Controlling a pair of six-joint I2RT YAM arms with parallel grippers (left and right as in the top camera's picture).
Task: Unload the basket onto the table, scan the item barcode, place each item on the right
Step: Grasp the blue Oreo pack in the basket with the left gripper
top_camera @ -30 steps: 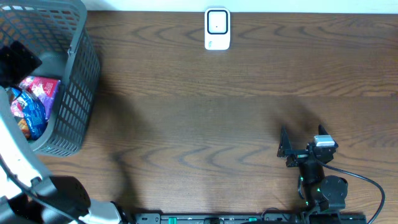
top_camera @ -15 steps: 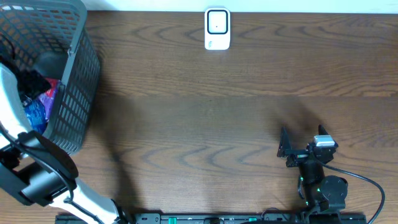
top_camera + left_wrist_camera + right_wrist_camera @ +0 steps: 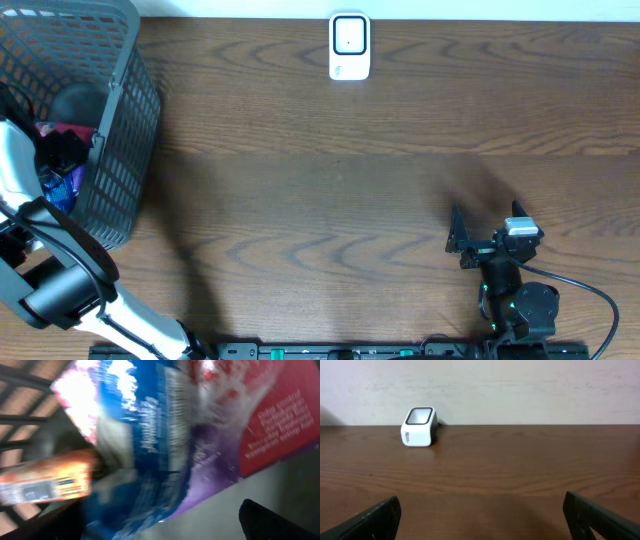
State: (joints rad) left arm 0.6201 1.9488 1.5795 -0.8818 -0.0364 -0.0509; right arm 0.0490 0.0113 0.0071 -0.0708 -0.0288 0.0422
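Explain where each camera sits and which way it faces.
Overhead: above the table, looking straight down at basket and scanner; left arm and right arm show.
Left wrist: on the left arm inside the basket, facing blurry snack packets; two dark fingers show.
Right wrist: low over the table, facing scanner and wall; fingers of the open right tool show.
Shared: overhead and right wrist both see the scanner.

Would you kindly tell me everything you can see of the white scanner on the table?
The scanner is a small white box with rounded corners, plastic by its look. A dark-rimmed window sits on its top; small print marks one side. It stands alone on the brown wooden table, at the far edge near the wall.
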